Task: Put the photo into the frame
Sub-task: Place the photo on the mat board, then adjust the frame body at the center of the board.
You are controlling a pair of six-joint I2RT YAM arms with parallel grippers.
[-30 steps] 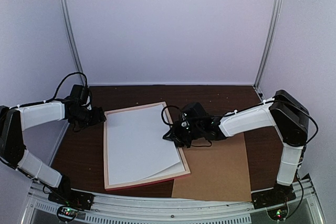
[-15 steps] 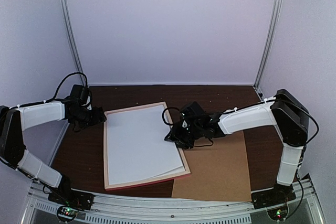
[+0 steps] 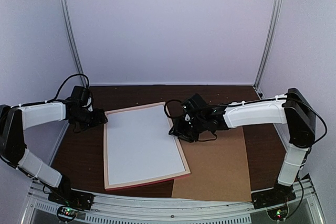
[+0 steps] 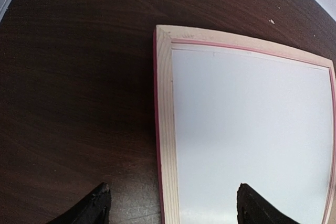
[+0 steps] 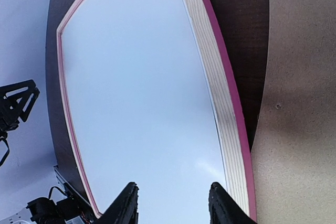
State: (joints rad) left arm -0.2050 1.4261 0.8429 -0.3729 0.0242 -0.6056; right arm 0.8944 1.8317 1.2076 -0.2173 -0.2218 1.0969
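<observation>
Limp and light, the photo (image 3: 142, 140) in the frame (image 3: 107, 153) is judged best pinched at its 3 o'clock edge, with the left claw (image 3: 102, 120) held wide open and the right claw (image 3: 177, 132) part-open, both empty.

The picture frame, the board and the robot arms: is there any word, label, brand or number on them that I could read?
None can be read in any view.
The frame: plain pink and pale wood, no label.
The white sheet inside it: blank.
The brown board: bare, no print.
The two arms: no lettering visible.
</observation>
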